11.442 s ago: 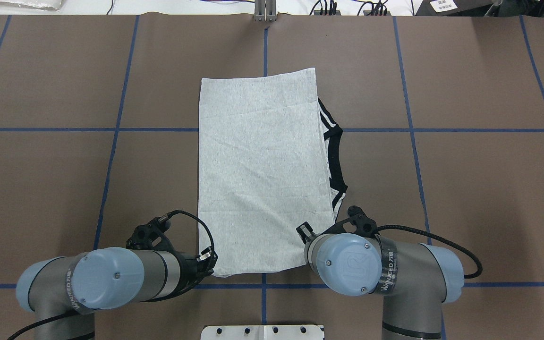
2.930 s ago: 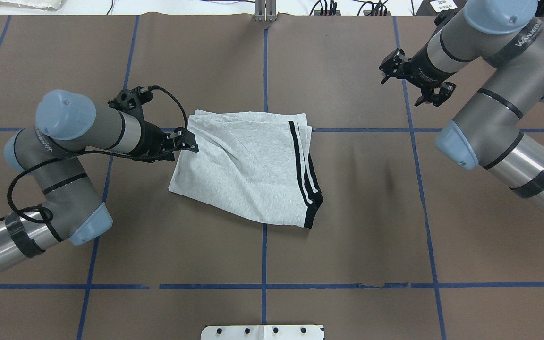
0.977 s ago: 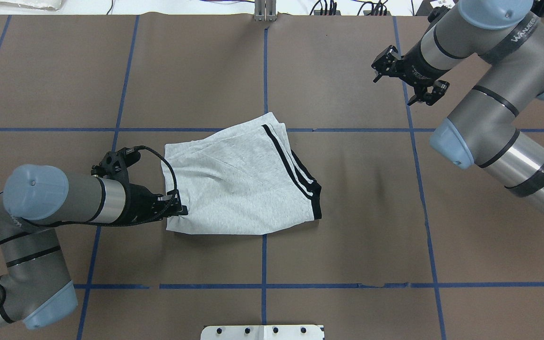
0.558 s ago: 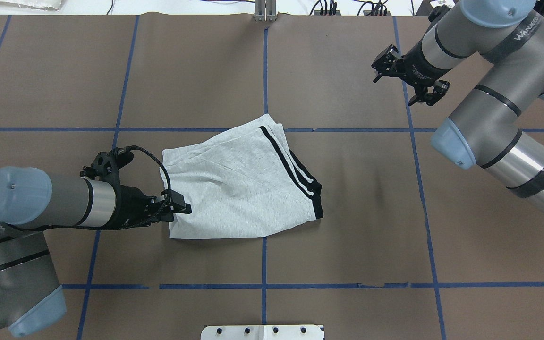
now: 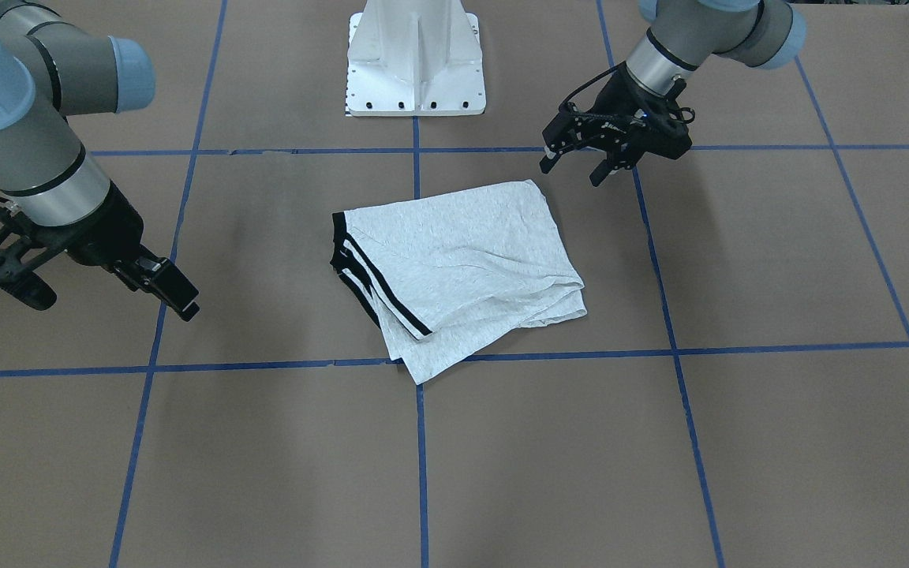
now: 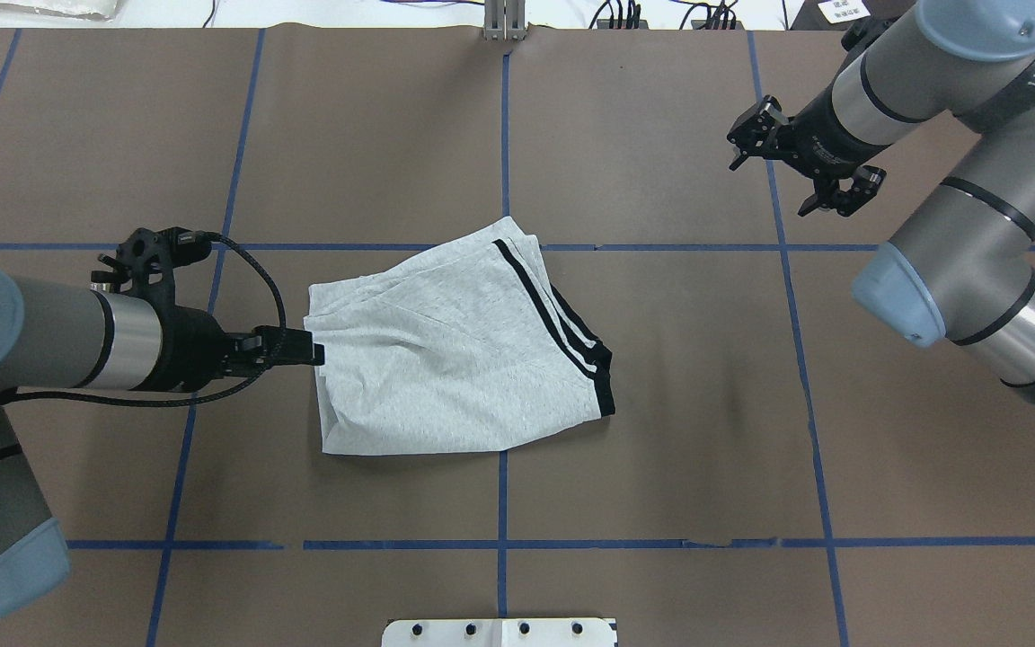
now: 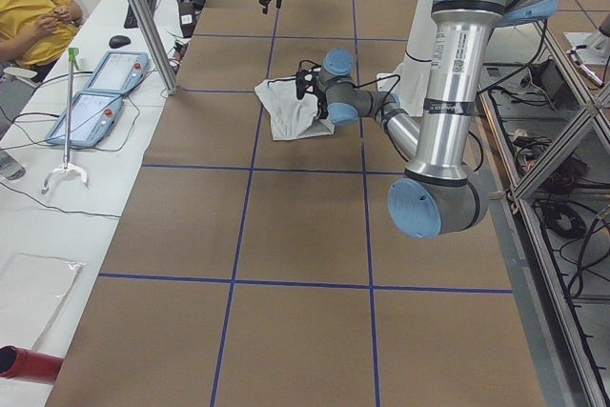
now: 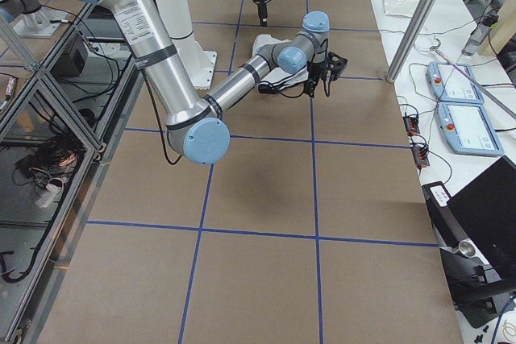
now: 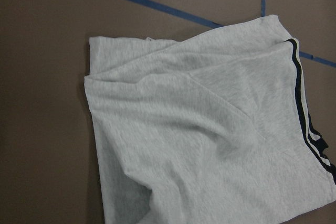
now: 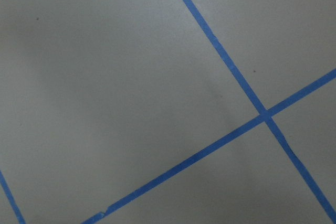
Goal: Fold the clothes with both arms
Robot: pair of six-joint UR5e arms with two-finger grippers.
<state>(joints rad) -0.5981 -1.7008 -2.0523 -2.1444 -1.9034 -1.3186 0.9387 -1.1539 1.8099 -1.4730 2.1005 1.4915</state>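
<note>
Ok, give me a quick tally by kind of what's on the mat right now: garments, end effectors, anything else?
T-shirt: 1
End effectors: 2 (left end effector, right end effector, both open)
White pedestal: 1
Total: 4

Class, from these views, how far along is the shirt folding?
Done: the T-shirt lies folded small on the table, striped trim showing. In hand: nothing; the left claw is open beside its edge, the right claw open far off. Left: its layers look rumpled and skewed, perhaps squaring up.
</note>
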